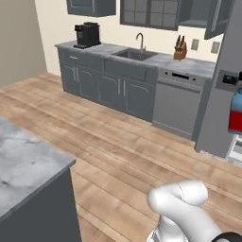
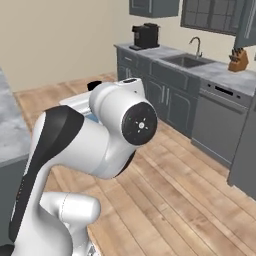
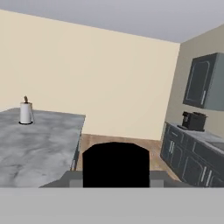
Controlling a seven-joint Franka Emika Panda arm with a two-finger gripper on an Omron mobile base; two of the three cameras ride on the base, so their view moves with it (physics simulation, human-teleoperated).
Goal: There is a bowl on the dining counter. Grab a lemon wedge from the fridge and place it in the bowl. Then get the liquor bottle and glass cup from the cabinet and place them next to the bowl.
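- dining counter (image 1: 26, 163): one marble top, at the lower left of the left base view; judged the goal of this step, so the base should bring the arm round toward it before anything is lowered
- paper-towel roll (image 3: 26, 113): one, upright on the far part of that top in the hand view; set the load down well apart from it
- coffee machine (image 1: 87, 34), tap (image 1: 140, 42), knife block (image 1: 179, 48): one of each along the back worktop, well apart from the arm and no hazard
- fridge (image 1: 222, 90): one, at the right; swing wide of its grey side
- liquor bottle (image 1: 235, 111): one, blue over red, up in the air in front of the fridge at the right edge
- gripper (image 3: 116, 176): partly closed, and the bottle's black top rises between its tips in the hand view, so I judge it gripped; carry it upright, turn slowly, and open only once its base rests on the marble
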